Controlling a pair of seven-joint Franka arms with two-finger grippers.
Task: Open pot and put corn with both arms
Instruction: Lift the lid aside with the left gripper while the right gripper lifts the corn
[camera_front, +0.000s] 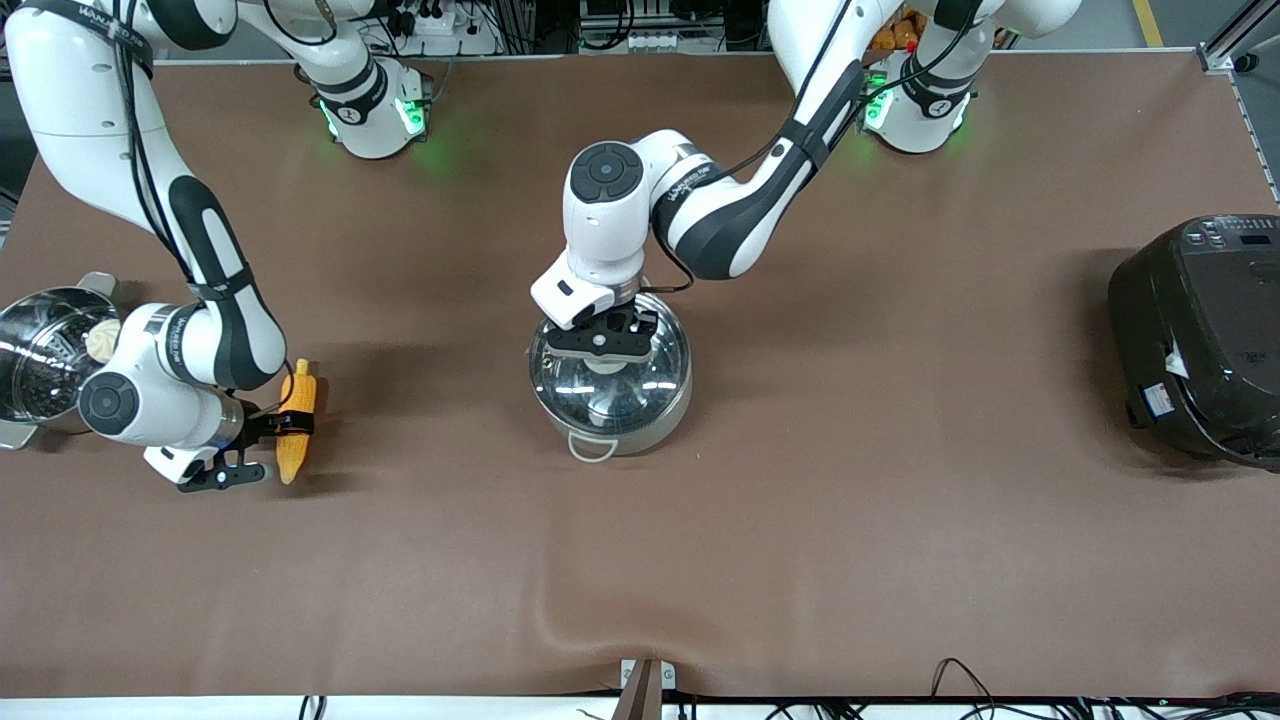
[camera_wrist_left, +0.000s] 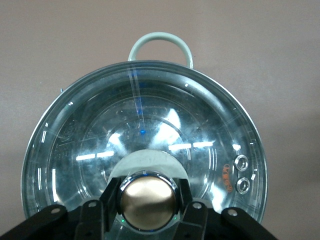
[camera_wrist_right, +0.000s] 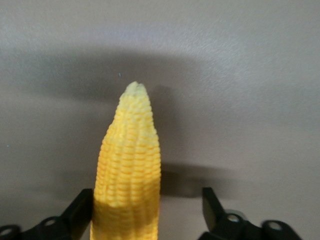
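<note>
L gripper (camera_front: 603, 342) pinches pot (camera_front: 610, 385) lid knob (camera_wrist_left: 147, 201); R gripper (camera_front: 262, 447) spread astride corn (camera_front: 296, 420).

lid (camera_front: 610, 372) on pot (camera_front: 640, 425), corn (camera_front: 296, 422) toward right arm's end

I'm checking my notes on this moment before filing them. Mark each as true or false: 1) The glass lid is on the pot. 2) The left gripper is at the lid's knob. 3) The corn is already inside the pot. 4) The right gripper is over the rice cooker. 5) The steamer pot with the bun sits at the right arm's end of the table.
1) True: the lid sits on the pot.
2) True: the left gripper has a finger on each side of the knob.
3) False: the corn is outside the pot, toward the right arm's end.
4) False: the right gripper is at the corn; the rice cooker is at the left arm's end.
5) True: the steamer pot holds the bun there.
</note>
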